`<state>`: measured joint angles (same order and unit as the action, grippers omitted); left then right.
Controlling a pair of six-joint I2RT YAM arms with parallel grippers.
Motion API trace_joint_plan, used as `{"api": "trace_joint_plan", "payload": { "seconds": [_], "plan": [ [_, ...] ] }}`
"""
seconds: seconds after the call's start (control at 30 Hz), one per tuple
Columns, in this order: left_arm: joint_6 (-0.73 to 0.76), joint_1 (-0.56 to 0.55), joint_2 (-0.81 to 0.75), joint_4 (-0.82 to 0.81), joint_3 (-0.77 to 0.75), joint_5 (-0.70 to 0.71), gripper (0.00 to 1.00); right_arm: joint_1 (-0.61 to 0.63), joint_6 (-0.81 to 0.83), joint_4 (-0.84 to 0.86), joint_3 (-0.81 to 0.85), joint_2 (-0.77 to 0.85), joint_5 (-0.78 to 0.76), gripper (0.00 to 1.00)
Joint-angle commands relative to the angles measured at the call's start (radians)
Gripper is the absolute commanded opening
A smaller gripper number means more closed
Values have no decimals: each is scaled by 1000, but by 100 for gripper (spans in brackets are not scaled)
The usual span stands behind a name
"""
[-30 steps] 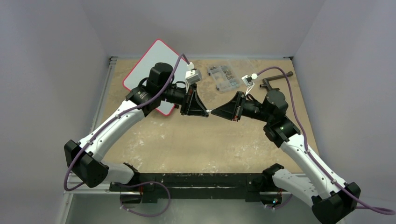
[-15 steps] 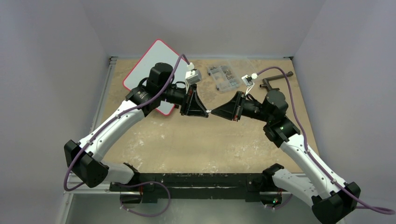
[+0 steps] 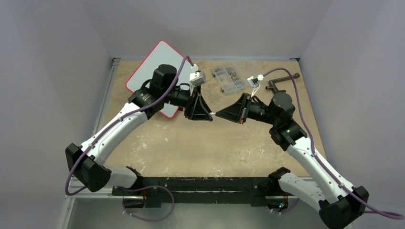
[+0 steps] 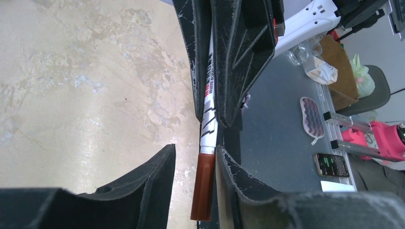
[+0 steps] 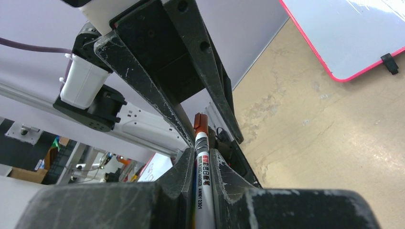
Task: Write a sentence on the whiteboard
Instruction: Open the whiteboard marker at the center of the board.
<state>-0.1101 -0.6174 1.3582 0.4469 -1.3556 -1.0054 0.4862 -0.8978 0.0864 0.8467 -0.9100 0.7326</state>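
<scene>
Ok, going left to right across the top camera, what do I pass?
Whiteboard → left claw → marker → right claw → dark T-handle tool. The parts box overlaps the right claw sideways, so it is left out.

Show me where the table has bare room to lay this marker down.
Bare: the wide near stretch of table between the marker and the base rail. Crowded: the far edge, with the whiteboard, parts box and dark handle tool.
</scene>
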Motion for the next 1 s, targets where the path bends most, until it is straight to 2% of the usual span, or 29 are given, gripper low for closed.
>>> {"api": "trace_joint_plan", "payload": {
  "seconds": [0.0, 0.07, 0.23, 0.33, 0.77, 0.97],
  "plan": [
    [27, 4, -36, 10, -8, 30, 37, 5, 8, 40, 15, 2, 7, 0],
    [42, 4, -36, 26, -10, 30, 34, 4, 11, 32, 14, 2, 3, 0],
    [69, 7, -39, 66, -10, 36, 9, 5, 14, 25, 5, 3, -6, 0],
    [74, 10, -41, 73, -1, 40, 1, 4, 22, 8, 8, 8, -11, 0],
    [56, 96, -135, 19, 176, 11, 0, -11, 179, -297, 127, 40, -169, 0],
    [-34, 102, -125, -86, 275, 21, 0, -20, 267, -494, 208, 44, -391, 0]
  ]
}}
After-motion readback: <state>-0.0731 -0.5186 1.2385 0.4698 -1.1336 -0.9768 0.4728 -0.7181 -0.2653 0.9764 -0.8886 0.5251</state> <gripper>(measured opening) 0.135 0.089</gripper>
